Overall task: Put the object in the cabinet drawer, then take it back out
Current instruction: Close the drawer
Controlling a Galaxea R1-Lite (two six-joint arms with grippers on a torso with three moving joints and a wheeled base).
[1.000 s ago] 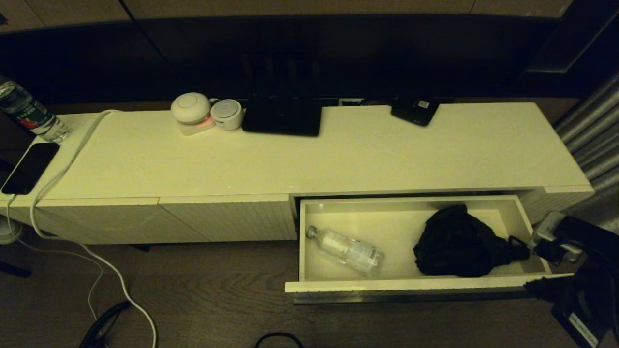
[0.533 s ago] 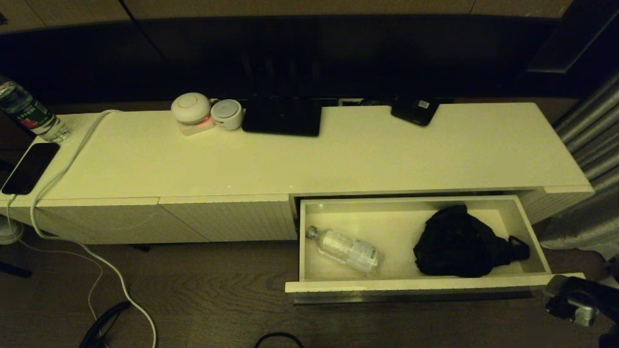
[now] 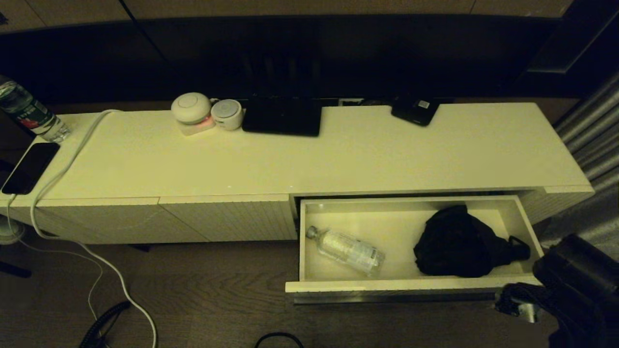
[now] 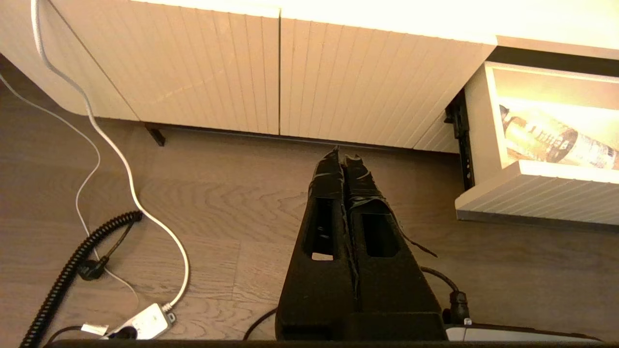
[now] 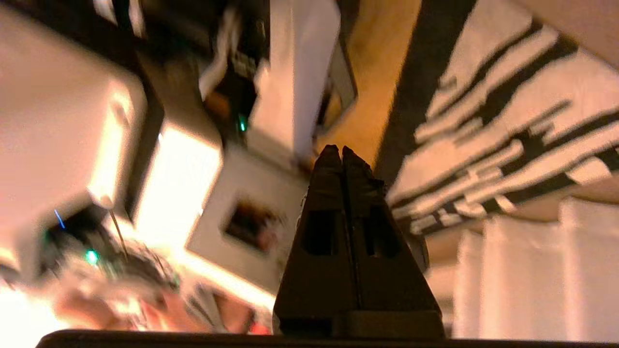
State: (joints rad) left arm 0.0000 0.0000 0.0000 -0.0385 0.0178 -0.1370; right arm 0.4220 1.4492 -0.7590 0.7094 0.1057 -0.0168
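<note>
At the right end of the cabinet: the long low cream-white cabinet (image 3: 309, 159) with a smooth top has its wide shallow cream-white cabinet drawer (image 3: 411, 286) pulled out.

Drawer content: a clear plastic water bottle with a label (image 3: 347, 250) lies on its side in the left part of the drawer; a crumpled black soft bundle that looks like cloth or a bag (image 3: 464, 249) lies in the right part, well apart from the bottle.

Right gripper: the right gripper (image 5: 341, 153) has its two black fingers pressed together and holds nothing. In the head view the right arm (image 3: 570, 285) is low, beside the right front corner of the drawer and outside it.

Change: one second earlier this arm was higher, next to the right wall of the drawer near the black bundle; half a second ago it was already lower and out to the side; now it is nearer the front corner. Nothing in the drawer has moved.

Meaning for the task: I judge that the first half is done, because the things rest inside and the arm is empty and away. Which of the two is the task's object, I cannot tell.

Left gripper: the left gripper (image 4: 346, 157) is closed and empty, parked above the wooden floor (image 4: 217, 203) in front of the ribbed panels.
</note>
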